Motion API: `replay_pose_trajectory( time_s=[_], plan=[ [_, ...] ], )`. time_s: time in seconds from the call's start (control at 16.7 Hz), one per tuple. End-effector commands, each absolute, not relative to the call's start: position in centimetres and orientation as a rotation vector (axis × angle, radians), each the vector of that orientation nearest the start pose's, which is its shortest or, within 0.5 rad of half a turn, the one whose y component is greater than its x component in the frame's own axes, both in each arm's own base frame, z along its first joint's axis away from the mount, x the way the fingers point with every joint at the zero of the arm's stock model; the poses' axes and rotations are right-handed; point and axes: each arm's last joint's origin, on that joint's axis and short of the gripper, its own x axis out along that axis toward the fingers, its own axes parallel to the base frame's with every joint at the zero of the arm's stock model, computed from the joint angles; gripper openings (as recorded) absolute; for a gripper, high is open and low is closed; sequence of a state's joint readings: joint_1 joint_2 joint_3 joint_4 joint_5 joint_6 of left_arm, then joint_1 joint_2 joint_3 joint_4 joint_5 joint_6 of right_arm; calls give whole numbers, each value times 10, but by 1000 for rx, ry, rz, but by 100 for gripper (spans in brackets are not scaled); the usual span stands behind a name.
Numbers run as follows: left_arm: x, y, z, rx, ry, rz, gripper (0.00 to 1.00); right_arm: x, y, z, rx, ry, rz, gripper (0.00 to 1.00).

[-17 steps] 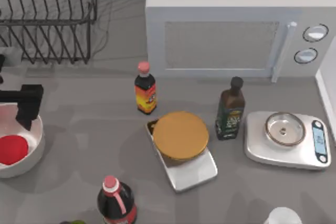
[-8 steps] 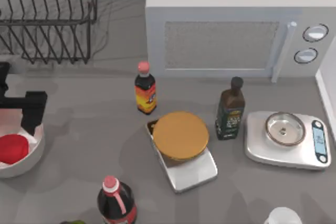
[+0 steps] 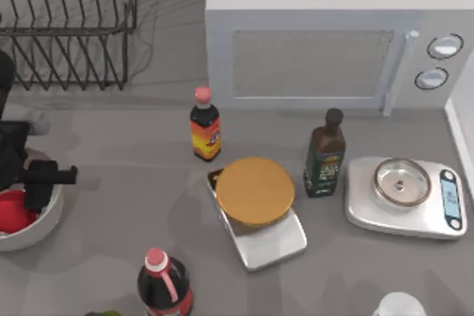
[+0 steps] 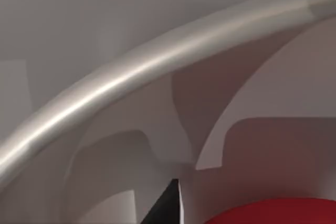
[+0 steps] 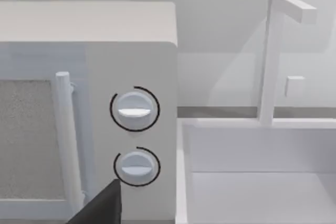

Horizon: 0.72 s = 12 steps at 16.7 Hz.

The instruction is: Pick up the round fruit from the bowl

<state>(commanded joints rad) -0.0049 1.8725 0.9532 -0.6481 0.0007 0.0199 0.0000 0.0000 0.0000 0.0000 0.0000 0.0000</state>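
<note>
— Reaching over the table's far left edge, my left gripper (image 3: 26, 186) hung above the bowl (image 3: 46, 221). Whether its fingers were spread or pressed together, I could not tell.

— And the round fruit?

— The round fruit (image 3: 10, 212) lay inside the bowl, partly hidden under my gripper. From my left wrist, I saw the bowl's curved rim (image 4: 131, 74) close up, a dark fingertip (image 4: 169, 205), and the top of the red fruit just beside it.

— What else stood on the table?

— A dish rack (image 3: 70, 24) behind the bowl, a microwave (image 3: 326, 42) at the back, a red-capped sauce bottle (image 3: 204, 125), a dark bottle (image 3: 325, 155), a scale with a brown disc on it (image 3: 255, 192), and another scale (image 3: 404, 197) carrying a small metal dish.

— Your right arm?

— Its wrist camera faced the microwave's two knobs (image 5: 135, 109).
</note>
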Motion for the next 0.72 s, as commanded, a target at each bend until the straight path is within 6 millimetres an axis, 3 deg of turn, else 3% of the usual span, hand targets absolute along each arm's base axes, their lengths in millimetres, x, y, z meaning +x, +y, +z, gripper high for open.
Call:
replay_pose_trajectory(
  time_s=[0.24,0.72],
  plan=[
    [300,0,92,16,1571,-16,100,106,-1,160,0,0,0,100],
    [300,0,92,16,1571,-16,40,106,-1,160,0,0,0,100]
  ],
)
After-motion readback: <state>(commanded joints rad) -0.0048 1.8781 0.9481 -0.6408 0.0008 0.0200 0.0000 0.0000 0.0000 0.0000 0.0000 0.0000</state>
